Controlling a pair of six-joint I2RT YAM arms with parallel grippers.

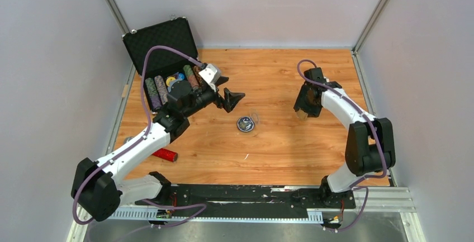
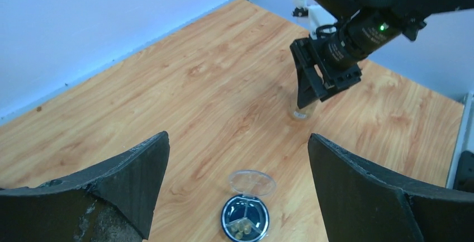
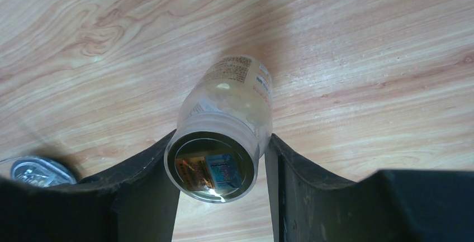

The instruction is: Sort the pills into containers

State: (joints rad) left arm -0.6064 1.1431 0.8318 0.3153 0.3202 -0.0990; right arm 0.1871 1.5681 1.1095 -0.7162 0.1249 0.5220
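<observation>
The container is a small round dish (image 1: 245,123) with a dark rim, dividers and a hinged clear lid (image 2: 252,181) standing open; it also shows in the left wrist view (image 2: 245,218). Several yellow pills (image 2: 243,228) lie in one compartment. My left gripper (image 1: 232,99) is open and empty, hovering just left of and above the dish, which sits between its fingers in the left wrist view (image 2: 238,137). My right gripper (image 1: 304,108) is shut on a clear labelled pill bottle (image 3: 223,119), whose closed top faces the camera and whose base is down near the table.
An open black poker-chip case (image 1: 167,57) with rows of chips stands at the back left. A red cylinder (image 1: 165,154) lies near the left arm. A silvery round object (image 3: 36,172) shows beside the right fingers. A small clear bit (image 1: 246,156) lies in front of the dish.
</observation>
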